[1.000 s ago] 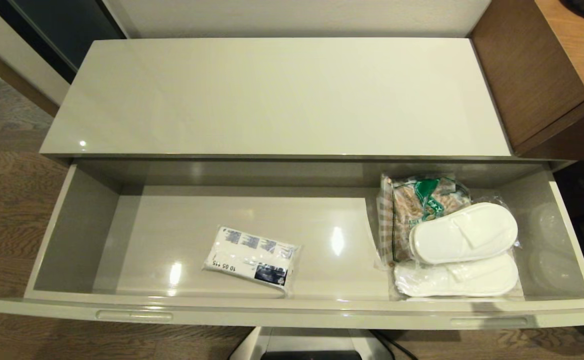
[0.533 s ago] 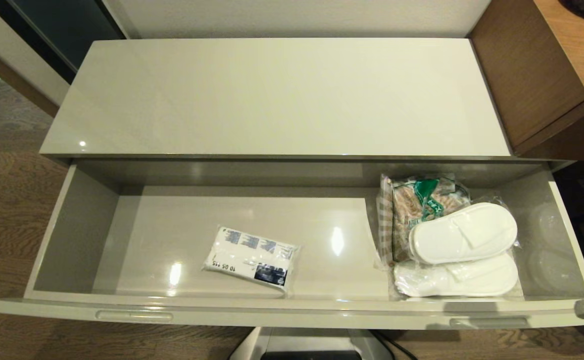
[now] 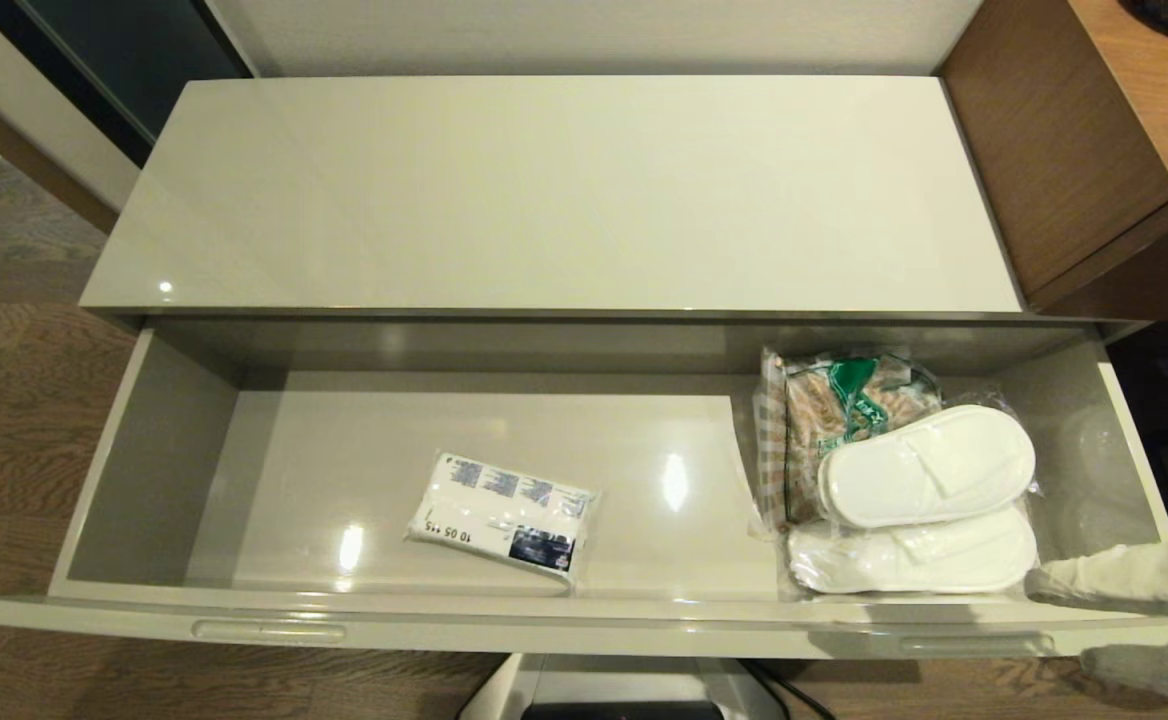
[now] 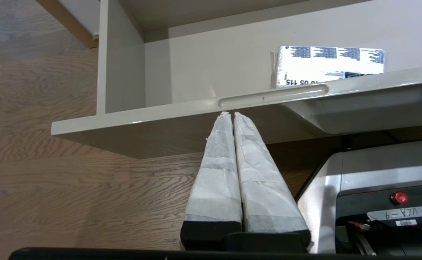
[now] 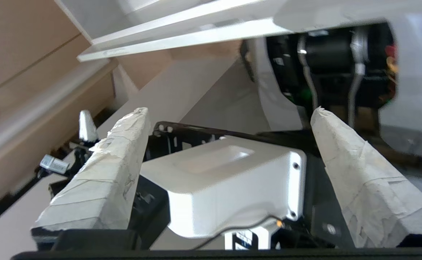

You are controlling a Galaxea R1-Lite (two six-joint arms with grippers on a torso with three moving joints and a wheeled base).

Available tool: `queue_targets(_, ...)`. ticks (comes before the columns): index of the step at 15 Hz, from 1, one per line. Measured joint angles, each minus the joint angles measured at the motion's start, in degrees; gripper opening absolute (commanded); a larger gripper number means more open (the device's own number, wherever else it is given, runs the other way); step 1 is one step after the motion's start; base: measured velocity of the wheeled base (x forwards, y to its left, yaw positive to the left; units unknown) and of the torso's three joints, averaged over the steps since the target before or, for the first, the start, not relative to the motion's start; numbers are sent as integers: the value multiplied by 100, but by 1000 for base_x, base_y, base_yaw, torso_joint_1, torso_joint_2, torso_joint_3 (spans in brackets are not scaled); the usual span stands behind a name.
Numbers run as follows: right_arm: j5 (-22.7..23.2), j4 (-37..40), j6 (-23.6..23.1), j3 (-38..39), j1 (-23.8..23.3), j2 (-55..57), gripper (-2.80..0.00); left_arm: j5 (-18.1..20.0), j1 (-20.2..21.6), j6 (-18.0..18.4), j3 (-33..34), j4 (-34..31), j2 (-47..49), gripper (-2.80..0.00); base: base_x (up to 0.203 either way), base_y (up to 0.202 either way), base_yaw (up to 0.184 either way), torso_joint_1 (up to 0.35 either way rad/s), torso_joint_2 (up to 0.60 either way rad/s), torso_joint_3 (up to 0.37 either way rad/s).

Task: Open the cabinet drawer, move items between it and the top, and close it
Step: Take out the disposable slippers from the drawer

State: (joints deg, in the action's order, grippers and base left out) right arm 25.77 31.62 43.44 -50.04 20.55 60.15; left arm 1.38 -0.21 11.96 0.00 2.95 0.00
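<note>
1. Change noted: a second ago the head view showed only the right gripper's tip at the right edge. Now the right gripper [image 3: 1059, 620] has come in from the lower right corner, one wrapped finger reaching across the front rim of the cabinet drawer [image 3: 584, 625], the other lower, outside the front.
2. Tool state: in the right wrist view the right gripper's fingers [image 5: 102, 180] stand wide apart with nothing between them. Empty.
3. The left gripper [image 4: 232, 115] sits parked below the drawer front, just under the left handle slot, fingers pressed together on nothing.
4. Drawer is pulled fully out; nothing has moved inside it. The top [image 3: 554, 190] carries none of the items.
5. Meaning, as we judge it: the opening step is done and the transfer is starting. The gripper's nearest fingertip lies just beside the slippers [image 3: 919, 500], so those look like the first pick.
6. Slippers: right end of the drawer, two wrapped soles side by side, long axis running left-right along the drawer, lying partly over the snack bag [image 3: 839, 400] behind them.
7. Tissue pack [image 3: 504, 515]: drawer floor, left of centre, near the front wall, well apart from the slippers. Long axis roughly left-right, slightly skewed; its print reads upside down from the head view.
</note>
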Motion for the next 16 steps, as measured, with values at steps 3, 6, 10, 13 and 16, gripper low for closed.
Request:
queue_targets(3,0,-351,-5,95,165,193,0,0,5,0,0,0,0,-280,0,0,0,0,0,0)
queue_targets(6,-2,-399,-44,188,191,297,0,3,0,0,0,0,0,-280,0,0,0,0,0,0)
queue_targets(10,-6,-406,-52,261,193,338,0,2,5,0,0,-1,0,-280,0,0,0,0,0,0)
queue_targets(13,-103,-479,-38,283,191,386,0,2,-1,0,0,0,0,-280,0,0,0,0,0,0)
queue_targets(16,-447,-691,6,352,183,521,0,2,5,0,0,0,0,-280,0,0,0,0,0,0)
